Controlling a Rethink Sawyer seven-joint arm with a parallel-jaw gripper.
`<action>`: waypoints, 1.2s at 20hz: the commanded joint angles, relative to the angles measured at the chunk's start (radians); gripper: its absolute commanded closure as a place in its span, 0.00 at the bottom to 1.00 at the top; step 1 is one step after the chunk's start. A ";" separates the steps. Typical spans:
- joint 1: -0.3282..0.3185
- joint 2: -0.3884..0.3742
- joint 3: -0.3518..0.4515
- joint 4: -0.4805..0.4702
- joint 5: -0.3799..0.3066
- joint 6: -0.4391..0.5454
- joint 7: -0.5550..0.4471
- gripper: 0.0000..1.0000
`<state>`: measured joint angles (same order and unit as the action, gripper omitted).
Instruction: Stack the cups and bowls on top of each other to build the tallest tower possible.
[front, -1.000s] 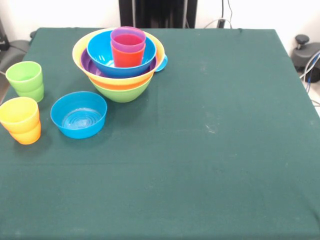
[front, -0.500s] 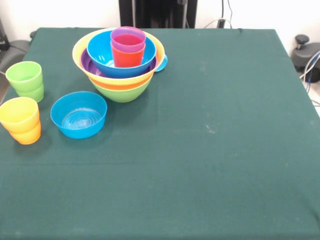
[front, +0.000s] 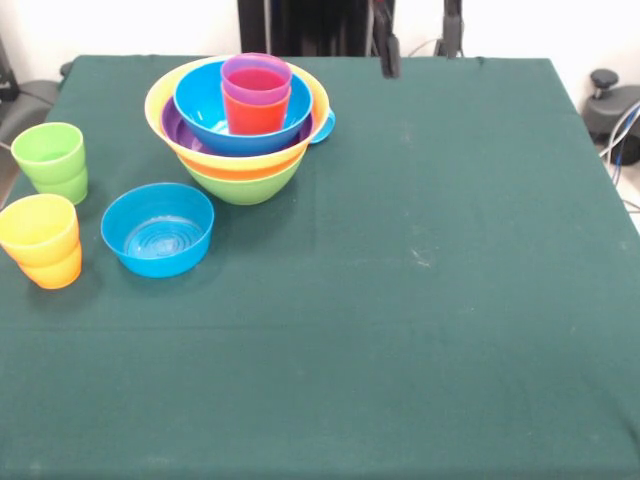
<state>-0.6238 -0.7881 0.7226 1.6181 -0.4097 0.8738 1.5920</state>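
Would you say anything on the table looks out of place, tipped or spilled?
Nothing stands out. The tower sits upright, with a purple cup nested on top. The small blue bowl, green cup and yellow cup stand upright beside it.

Gripper (front: 420, 40) newly in view at top edge, fingers (front: 389, 55) apart.

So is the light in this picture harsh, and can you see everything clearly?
Front view: the light is soft and even, with faint shadows beside the small blue bowl and under the tower; the bowls show mild sheen, no strong glare. Only the claw tips show at the top edge.
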 joint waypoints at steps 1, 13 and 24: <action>0.082 0.153 -0.133 -0.188 -0.020 0.080 0.149 0.00; 0.132 0.121 -0.260 -0.255 -0.045 0.144 0.161 0.00; 0.173 0.071 -0.388 -0.310 -0.096 0.219 0.125 0.00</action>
<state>-0.4729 -0.7208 0.4400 1.3745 -0.4398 0.9959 1.5920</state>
